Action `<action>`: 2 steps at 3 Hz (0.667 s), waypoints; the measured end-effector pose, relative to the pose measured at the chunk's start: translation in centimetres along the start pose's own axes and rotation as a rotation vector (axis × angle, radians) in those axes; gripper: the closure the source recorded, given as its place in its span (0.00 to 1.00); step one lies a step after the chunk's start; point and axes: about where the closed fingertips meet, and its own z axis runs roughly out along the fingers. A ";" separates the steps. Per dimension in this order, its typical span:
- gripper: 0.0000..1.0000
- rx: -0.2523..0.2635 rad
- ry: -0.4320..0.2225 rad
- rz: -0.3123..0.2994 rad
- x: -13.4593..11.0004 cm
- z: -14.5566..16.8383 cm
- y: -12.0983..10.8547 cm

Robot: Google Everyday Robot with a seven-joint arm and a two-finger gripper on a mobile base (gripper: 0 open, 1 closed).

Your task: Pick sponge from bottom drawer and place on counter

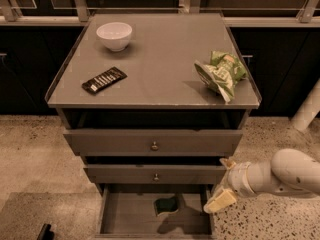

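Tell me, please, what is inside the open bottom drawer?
Only the sponge lies in the bottom drawer, near the middle of its floor. Its rear is hidden under the middle drawer, and the gripper, at its right edge, covers that corner.

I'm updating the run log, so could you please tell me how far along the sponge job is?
Done: the bottom drawer stands open, showing the sponge on its floor. In hand: the gripper hangs open beside the drawer's right side, empty and apart from the sponge. Left: grasping the sponge, lifting it out and placing it on the counter.
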 end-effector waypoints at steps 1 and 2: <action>0.00 -0.051 0.004 0.068 2.7 4.1 -0.6; 0.00 -0.062 0.004 0.076 3.1 4.7 -0.3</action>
